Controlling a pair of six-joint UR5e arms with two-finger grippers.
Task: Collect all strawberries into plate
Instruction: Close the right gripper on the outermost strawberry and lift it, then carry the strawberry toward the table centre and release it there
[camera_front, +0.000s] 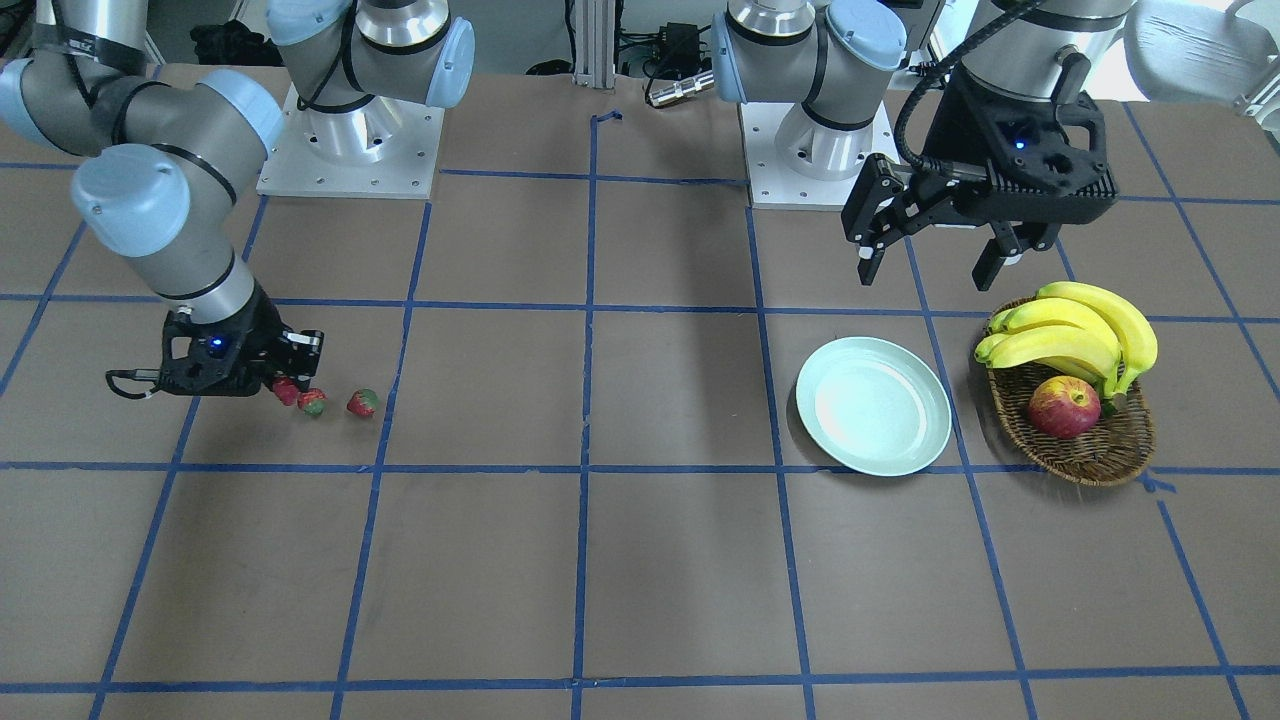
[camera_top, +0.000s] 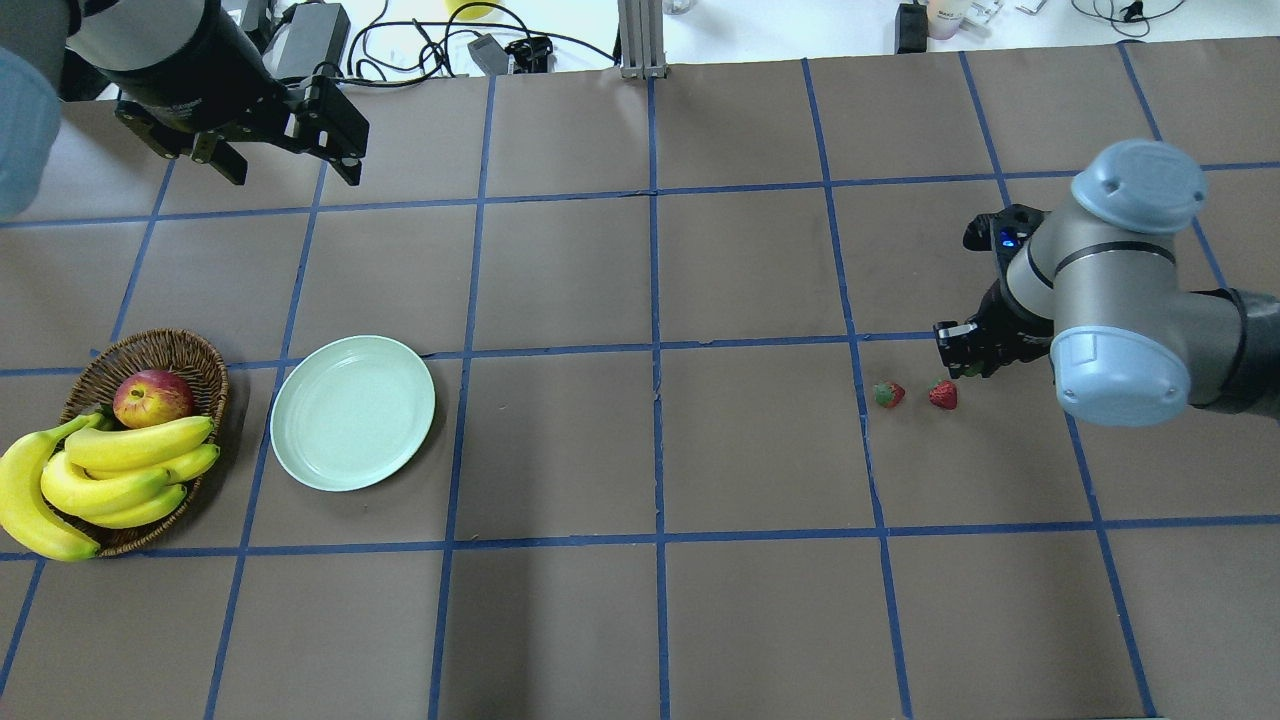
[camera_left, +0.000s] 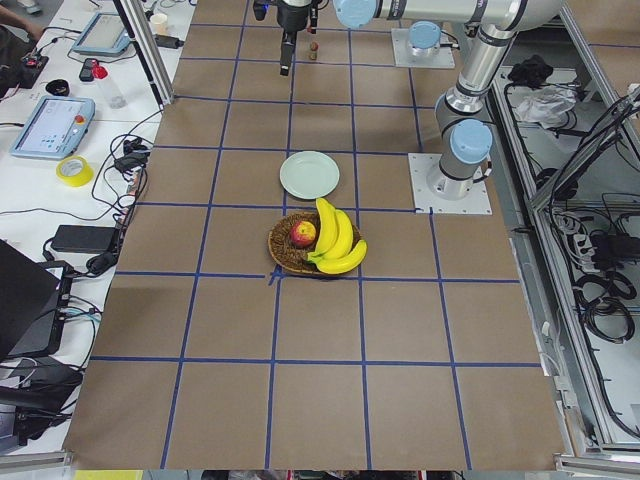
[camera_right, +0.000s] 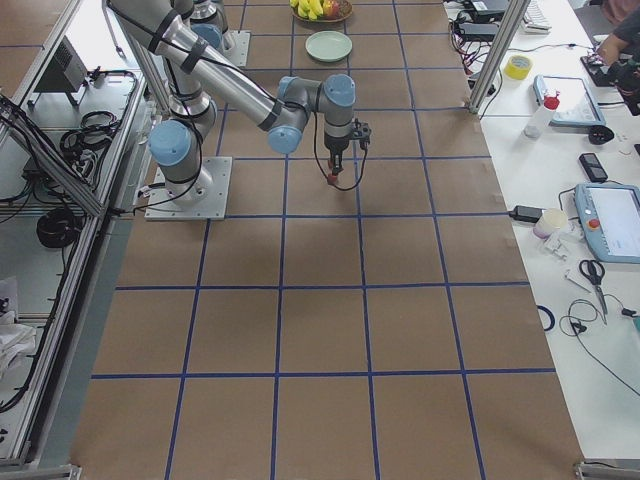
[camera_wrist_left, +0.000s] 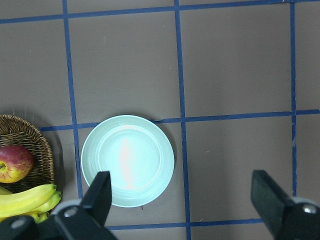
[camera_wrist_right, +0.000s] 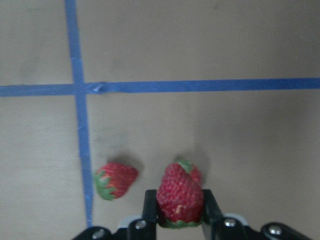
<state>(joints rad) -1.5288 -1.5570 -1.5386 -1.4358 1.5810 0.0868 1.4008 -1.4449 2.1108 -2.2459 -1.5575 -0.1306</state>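
The right gripper (camera_wrist_right: 180, 200) is clenched on one strawberry (camera_wrist_right: 178, 186), pinching its broad end beside the green cap, a little above the table at the far end from the plate (camera_top: 352, 412); the berry has cleared the surface. The two other strawberries lie just beside it, one (camera_wrist_right: 116, 180) next to a blue tape line (camera_wrist_right: 79, 125), one (camera_wrist_right: 195, 173) close behind the held berry. The pinch looks shallow, so the berry could slip or twist out during the long carry to the plate, which is well apart from here. The left gripper (camera_wrist_left: 186, 197) hangs spread wide and empty above the plate, so the arms could crowd each other there. The held berry is plump, deep red and pitted with seeds; it probably handles as a small, slick, rounded thing.
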